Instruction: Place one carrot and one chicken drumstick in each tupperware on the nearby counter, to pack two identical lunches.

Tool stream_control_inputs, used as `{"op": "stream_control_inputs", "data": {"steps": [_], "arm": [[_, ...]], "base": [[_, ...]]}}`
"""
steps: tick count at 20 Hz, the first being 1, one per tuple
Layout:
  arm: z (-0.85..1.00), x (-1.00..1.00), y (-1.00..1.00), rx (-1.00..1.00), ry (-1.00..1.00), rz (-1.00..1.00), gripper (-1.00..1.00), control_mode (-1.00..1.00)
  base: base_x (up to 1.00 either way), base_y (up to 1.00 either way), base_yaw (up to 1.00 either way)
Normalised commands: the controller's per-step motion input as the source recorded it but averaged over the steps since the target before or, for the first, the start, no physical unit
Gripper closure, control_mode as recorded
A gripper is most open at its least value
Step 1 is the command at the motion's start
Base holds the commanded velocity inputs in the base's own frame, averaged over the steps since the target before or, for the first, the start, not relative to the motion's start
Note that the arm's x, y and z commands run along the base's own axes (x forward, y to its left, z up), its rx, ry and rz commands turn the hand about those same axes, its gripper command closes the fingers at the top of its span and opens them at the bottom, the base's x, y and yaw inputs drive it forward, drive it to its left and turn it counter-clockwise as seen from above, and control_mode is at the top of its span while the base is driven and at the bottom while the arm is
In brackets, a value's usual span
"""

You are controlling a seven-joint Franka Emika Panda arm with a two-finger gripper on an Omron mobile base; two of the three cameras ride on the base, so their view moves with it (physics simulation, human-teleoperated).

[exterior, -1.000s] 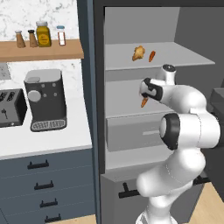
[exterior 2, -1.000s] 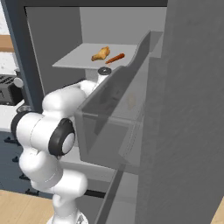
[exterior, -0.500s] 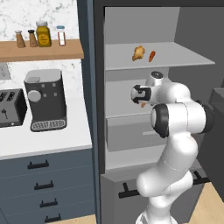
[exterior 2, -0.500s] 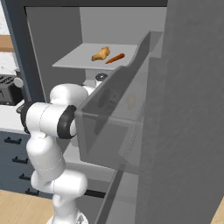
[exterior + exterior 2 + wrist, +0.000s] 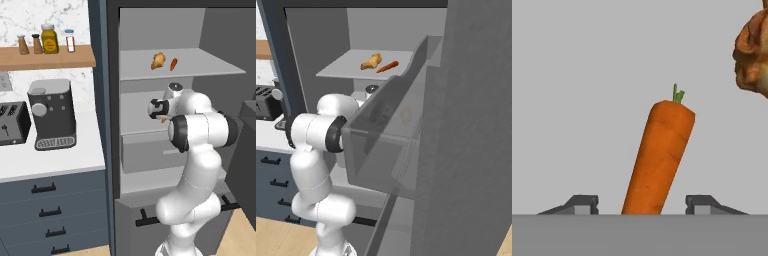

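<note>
Carrot point(image 5: 659, 157) between the tool's point(image 5: 642, 205) two tips, narrow end toward the hand, leafy end away, gaps showing on both sides, jaws spread, chicken drumstick point(image 5: 753, 52) beyond to the right, white worktop point(image 5: 47, 160) left of the fridge

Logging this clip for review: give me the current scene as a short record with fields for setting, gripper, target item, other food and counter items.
setting: open fridge beside a white counter
gripper: gripper in the fridge at the middle shelf, fingers either side of the carrot, gaps showing
target item: carrot between the fingers, leafy end away from the hand
other food: drumstick near it; second drumstick and second carrot on the upper shelf
counter items: coffee machine, toaster
</note>
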Motion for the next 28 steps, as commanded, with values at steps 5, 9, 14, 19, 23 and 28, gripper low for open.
{"op": "stream_control_inputs", "data": {"steps": [5,9,14,19,23,28], "arm": [[-0.05,0.05,0.0,0.0,-0.01,0.0,1.0,-1.0],[0.0,-0.46,0.0,0.0,0.0,0.01,1.0,-1.0],[0.0,-1.0,0.66,-0.05,-0.2,0.08,1.0,-1.0],[0.28,-1.0,0.85,-0.09,-0.15,0.1,1.0,-1.0],[1.0,-1.0,0.18,0.03,0.0,0.02,1.0,-1.0],[1.0,-0.91,-0.02,0.03,0.26,0.0,1.0,-1.0]], "base": [[0.0,0.0,0.0],[0.0,0.0,0.0],[0.0,0.0,0.0],[0.0,0.0,0.0],[0.0,0.0,0.0],[0.0,0.0,0.0]]}}
